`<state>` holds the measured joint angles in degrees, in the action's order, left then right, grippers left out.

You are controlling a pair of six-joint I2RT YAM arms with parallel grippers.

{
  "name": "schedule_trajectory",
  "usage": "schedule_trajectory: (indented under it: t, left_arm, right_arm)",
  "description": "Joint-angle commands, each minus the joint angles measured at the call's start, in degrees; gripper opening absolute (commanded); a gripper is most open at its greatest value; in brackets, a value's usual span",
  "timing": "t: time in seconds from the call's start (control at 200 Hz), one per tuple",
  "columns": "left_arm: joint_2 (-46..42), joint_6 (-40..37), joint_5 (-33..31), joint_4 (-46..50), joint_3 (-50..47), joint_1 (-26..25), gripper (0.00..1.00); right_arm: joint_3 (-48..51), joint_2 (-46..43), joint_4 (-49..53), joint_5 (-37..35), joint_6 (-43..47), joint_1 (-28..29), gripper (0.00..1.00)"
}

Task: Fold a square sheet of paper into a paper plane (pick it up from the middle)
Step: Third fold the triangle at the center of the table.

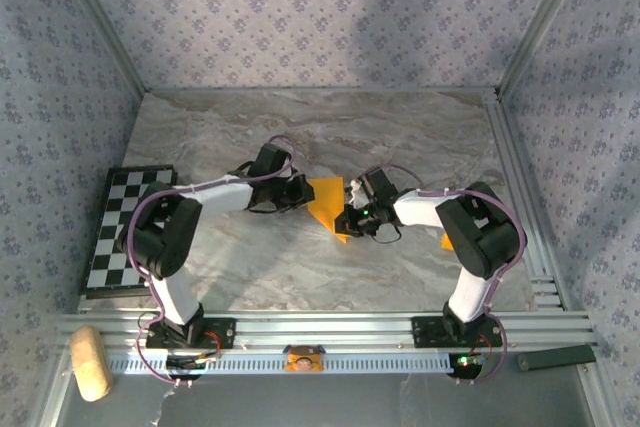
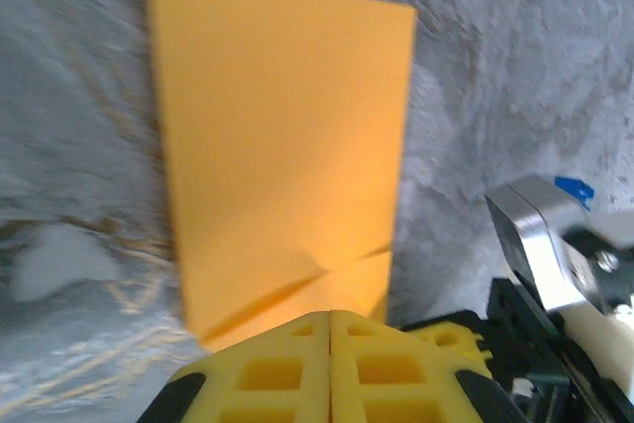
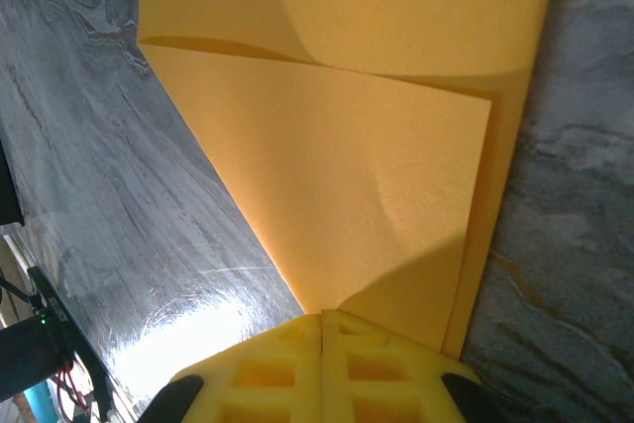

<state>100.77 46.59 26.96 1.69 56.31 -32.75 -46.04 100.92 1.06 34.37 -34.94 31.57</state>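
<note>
The left claw (image 1: pixel 300 194) is moving, raised off the table. Its yellow fingers (image 2: pixel 297 334) are pressed fully together, tips in the air above the near edge of the square sheet of paper (image 1: pixel 325 202), with a slanted crease just ahead of them. Whether a layer is caught between the pads, I cannot tell. The sheet, partly folded, lies on the marble table (image 1: pixel 400 137) directly in front of this claw and stretches away towards the other one.

At the sheet's far side the right claw (image 1: pixel 350 219) is also fully closed. A corner of the doubled paper tapers into the seam between its fingers (image 3: pixel 287 344) — so it seems to be nipping that corner. An upper flap bows up just beyond the tips, likely to be brought over for a further crease.

The left arm (image 1: pixel 170 237) rises from its base, bends sharply at the elbow and runs its forearm inward, wrist low. The right arm (image 1: pixel 480 232) mirrors it — the claws face each other across the paper, near but apart.
</note>
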Motion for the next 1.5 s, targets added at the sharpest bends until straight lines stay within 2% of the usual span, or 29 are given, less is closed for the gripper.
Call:
schedule_trajectory:
  t: [0.0, 0.11, 0.22, 0.455, 0.785, 0.959, 1.224, 1.494]
  left_arm:
    - [2.07, 0.55, 1.40, -1.23, 0.10, -2.10, 0.06]
    - [5.32, -0.13, 2.66, -1.23, 0.98, -2.37, 0.06]
    - [8.47, -2.95, -1.08, 6.47, 3.46, -1.92, 0.03]
    - [9.17, -4.11, -0.36, 7.08, 2.69, -0.90, 0.02]
    - [10.06, -4.66, 1.43, 6.46, 3.01, -0.92, 0.02]
    - [10.31, -5.15, 1.08, 7.05, 3.34, -0.82, 0.01]
    - [11.55, -5.71, 0.81, 7.62, 3.79, -0.56, 0.00]
    - [11.99, -5.75, 0.96, 7.62, 3.89, -0.36, 0.00]
  right_arm:
    - [1.39, 2.08, 6.45, -2.90, 0.45, 0.12, 0.00]
    - [1.18, 1.74, 6.80, -2.59, 0.59, 0.15, 0.00]
    - [0.74, 0.79, 6.91, -2.33, 0.93, 0.24, 0.00]
    - [-4.94, -1.79, 7.79, 0.02, 1.88, 1.68, 0.00]
    - [-11.41, 7.06, 7.39, -1.98, 0.76, 3.08, 0.01]
    - [-8.94, 7.49, 5.66, -1.48, 0.23, 2.54, 0.01]
    - [-4.13, 2.16, 5.09, 3.88, 1.87, 0.63, 0.06]
    - [2.85, -3.71, 6.36, 4.13, 4.45, -1.90, 0.08]
